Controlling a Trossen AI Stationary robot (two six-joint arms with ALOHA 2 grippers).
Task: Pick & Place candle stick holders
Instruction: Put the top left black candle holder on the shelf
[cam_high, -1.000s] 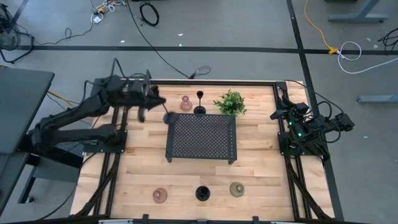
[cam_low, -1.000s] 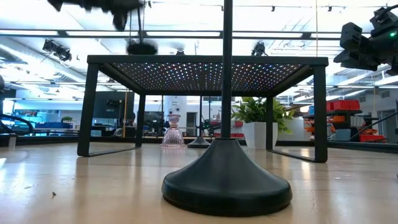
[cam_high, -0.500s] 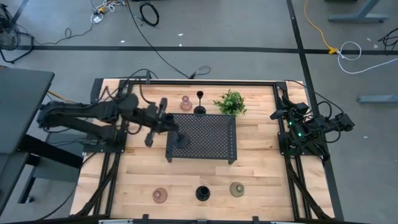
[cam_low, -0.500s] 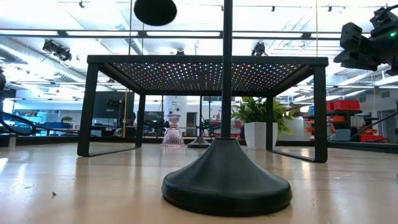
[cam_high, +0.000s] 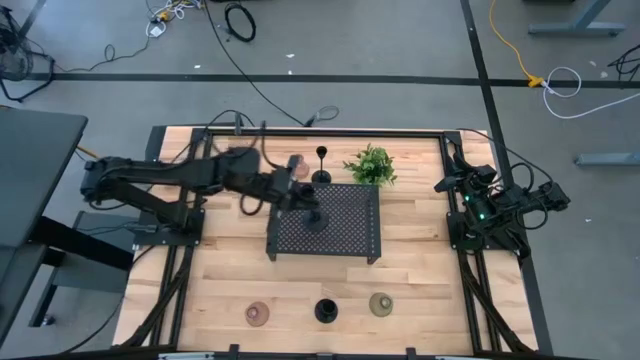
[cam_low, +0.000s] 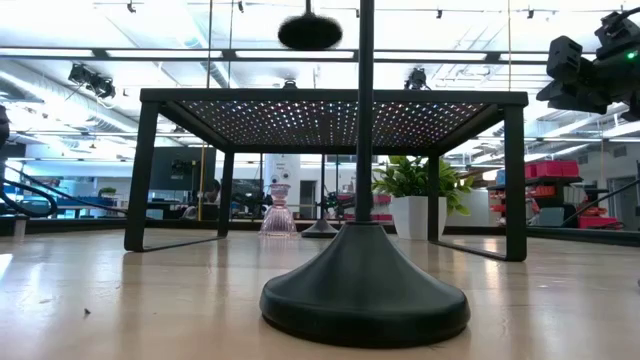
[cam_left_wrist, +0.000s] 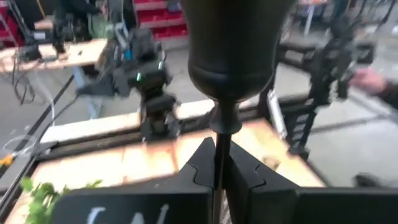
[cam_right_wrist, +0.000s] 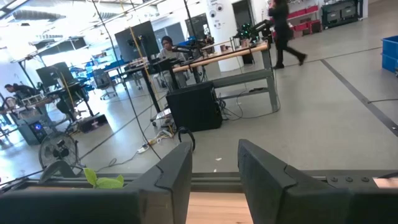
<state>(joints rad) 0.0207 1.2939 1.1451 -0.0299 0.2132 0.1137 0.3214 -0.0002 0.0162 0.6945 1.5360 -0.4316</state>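
Above tray (cam_high: 345, 245) — left fingers (cam_left_wrist: 245, 165) (closed) pinching black holder (cam_left_wrist: 233, 56)

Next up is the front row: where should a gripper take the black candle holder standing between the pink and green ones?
Grip the black candle holder by its thin upright stem, coming in level from the side. Its round base is wide and sloped, a poor hold.

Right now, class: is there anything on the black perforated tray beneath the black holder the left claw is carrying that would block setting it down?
Nothing visible does. The left claw holds a black stemmed holder over the black perforated tray. In the low view its round base hangs above the tray top, and no other object rests there.
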